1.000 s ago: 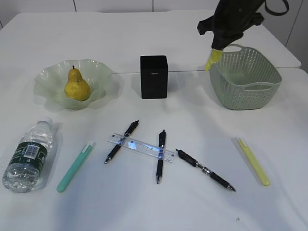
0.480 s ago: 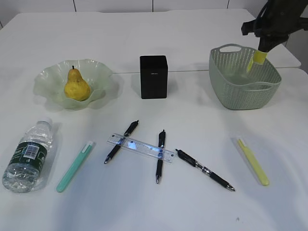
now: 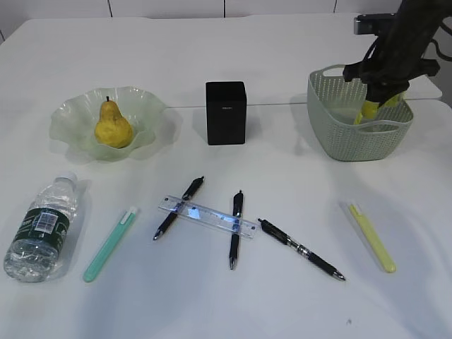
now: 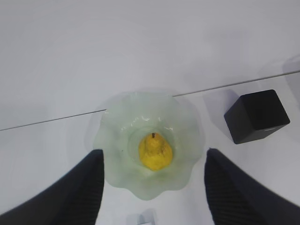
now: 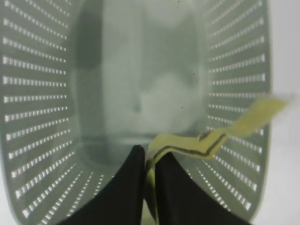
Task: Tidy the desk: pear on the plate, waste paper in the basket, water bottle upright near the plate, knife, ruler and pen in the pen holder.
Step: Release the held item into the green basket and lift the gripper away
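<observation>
I've got the white counter (image 3: 226, 304) in front of me. R gripper (image 5: 149, 187) is down in the sage basket (image 3: 332, 138), far right, jaws nearly together, pinching a yellow paper strip (image 5: 211, 140) that trails across the lattice wall. L gripper (image 4: 152, 187) hangs spread wide, holding nothing, above the ruffled green plate (image 4: 117, 178) w/ pear (image 4: 154, 151) sitting in it. Water bottle (image 3: 41, 227) lies on its side, front left. Black pen holder (image 3: 226, 113) stands center-back. Clear ruler (image 3: 206, 215) lies across two black pens, mid-counter.
</observation>
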Motion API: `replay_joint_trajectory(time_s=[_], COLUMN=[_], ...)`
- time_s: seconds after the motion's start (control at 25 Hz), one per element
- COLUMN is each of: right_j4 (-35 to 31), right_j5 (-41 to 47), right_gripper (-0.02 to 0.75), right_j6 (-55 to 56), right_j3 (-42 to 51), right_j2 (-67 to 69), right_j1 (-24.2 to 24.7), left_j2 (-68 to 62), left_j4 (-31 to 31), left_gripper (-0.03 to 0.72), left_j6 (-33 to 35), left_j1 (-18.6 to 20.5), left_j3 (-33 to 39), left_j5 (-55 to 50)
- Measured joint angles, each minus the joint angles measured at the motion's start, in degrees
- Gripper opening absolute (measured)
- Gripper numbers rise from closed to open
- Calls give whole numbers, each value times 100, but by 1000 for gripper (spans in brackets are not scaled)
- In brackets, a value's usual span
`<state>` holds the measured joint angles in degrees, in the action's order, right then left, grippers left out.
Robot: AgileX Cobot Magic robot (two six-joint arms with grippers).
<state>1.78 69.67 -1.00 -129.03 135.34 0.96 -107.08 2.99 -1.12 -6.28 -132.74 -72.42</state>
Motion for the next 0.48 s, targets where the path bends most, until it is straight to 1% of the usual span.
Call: replay_joint_trajectory(time_s=[0.08, 0.16, 0.28, 0.36, 0.48], right_j4=[-20, -25, -36, -96, -236], right_j5=[-21, -43, -51, 36, 75], right_gripper=[181, 308, 466, 513, 538], right_j6=[100, 196, 349, 374, 383], right_j3=[0, 0, 0, 0, 0], right_j2=[67, 95, 95, 95, 38], right_j1=[0, 0, 0, 0, 0], left_j2=[0, 0, 0, 0, 0], left_j4=[0, 0, 11, 58, 225], left_gripper=[471, 471, 471, 471, 472], left_j6=[0, -2, -12, -12, -77], left_j1=[0, 0, 0, 0, 0], left_j3=[0, 0, 0, 0, 0], left_j5=[0, 0, 0, 0, 0])
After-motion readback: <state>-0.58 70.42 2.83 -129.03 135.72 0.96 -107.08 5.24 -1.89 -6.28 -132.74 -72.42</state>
